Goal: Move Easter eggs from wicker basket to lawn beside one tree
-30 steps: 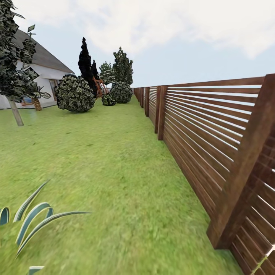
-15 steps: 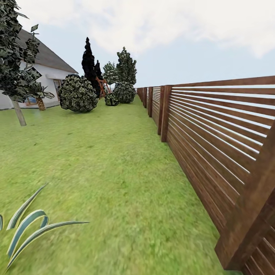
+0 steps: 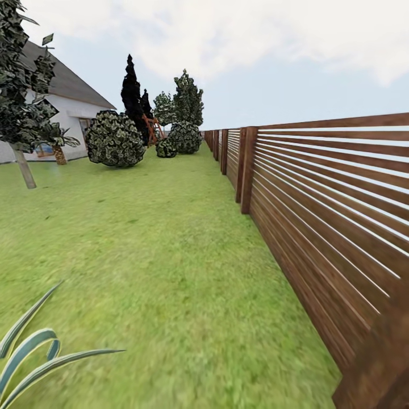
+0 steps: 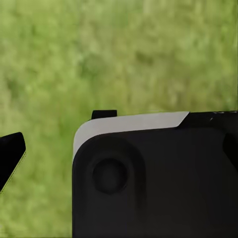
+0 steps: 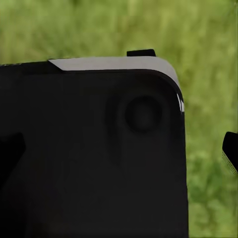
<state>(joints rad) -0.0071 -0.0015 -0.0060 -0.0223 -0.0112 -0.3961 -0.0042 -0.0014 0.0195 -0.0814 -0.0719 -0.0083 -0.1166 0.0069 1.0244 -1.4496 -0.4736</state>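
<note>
Garden lawn (image 3: 153, 244) beside a slatted fence (image 3: 318, 199), with the robot apparently in transit.

Whether the jaws of either arm are apart or together cannot be told: both wrist views look past dark housing at blurred grass, suggesting arms tucked for travel. Farther out, a striped plant (image 3: 34, 352) sits near left, a pale-trunked tree (image 3: 23, 165) far left; basket and eggs are not to be seen.

Lawn (image 3: 159, 255) is bounded on the right by fence (image 3: 318, 216); tree (image 3: 23, 113) at far left, bushes (image 3: 113, 139) and house (image 3: 68, 113) behind.
</note>
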